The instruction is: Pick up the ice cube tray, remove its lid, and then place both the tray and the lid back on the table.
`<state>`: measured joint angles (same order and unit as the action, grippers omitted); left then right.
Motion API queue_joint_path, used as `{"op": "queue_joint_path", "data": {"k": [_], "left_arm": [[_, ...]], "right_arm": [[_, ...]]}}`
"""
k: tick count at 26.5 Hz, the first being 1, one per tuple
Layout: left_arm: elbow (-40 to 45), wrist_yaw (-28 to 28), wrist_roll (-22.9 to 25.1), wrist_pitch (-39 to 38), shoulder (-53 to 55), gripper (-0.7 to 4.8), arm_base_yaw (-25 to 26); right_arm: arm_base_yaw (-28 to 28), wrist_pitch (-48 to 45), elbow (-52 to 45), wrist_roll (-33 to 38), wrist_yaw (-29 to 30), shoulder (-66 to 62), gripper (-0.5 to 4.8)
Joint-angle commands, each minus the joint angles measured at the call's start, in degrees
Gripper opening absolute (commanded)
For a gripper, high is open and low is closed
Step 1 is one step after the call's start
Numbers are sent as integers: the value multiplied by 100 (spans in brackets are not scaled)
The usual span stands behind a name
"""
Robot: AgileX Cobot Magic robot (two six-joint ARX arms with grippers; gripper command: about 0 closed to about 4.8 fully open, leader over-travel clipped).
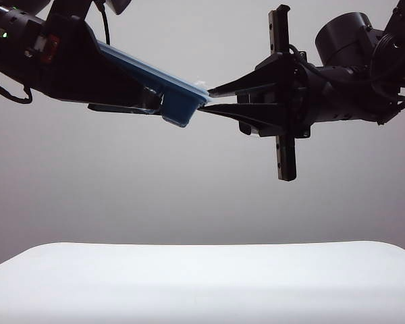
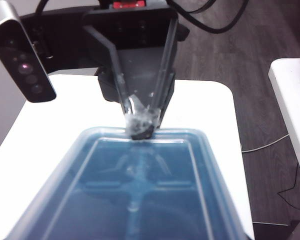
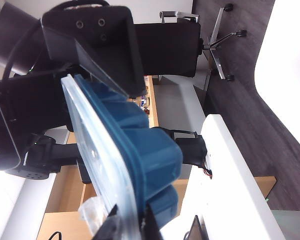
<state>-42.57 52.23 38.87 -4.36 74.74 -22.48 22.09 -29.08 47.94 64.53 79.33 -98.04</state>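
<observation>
Tray (image 1: pixel 179 104) hangs high over the counter (image 1: pixel 202 283), long axis left-right: I've got the left pincer (image 1: pixel 145 91) wide open around it, right pincer (image 1: pixel 204 99) pinched shut on the lid (image 1: pixel 148 67) edge.
</observation>
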Motion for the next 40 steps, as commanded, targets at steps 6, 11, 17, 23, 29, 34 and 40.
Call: {"op": "queue_joint_path", "data": {"k": [6, 11, 17, 23, 29, 34, 40], "left_arm": [[-13, 208, -37, 214, -26, 330, 7], [-13, 352, -37, 219, -52, 302, 4], [-13, 352, -37, 232, -55, 236, 7], [-13, 227, -35, 413, -66, 236, 85], [-13, -212, -57, 719, -61, 236, 221], [-13, -205, -212, 933, -59, 236, 225], [-9, -190, -229, 863, -17, 236, 223]], "right_arm": [[0, 107, 11, -186, 26, 15, -6], [0, 103, 9, -199, 11, 11, -5], [-70, 96, 9, -479, 28, 11, 145], [-498, 98, 9, -494, 28, 13, 158], [-404, 201, 9, -396, 177, 46, 158], [-179, 170, 13, -310, 175, 46, 144], [-116, -216, 17, 83, 155, 48, 143]]}}
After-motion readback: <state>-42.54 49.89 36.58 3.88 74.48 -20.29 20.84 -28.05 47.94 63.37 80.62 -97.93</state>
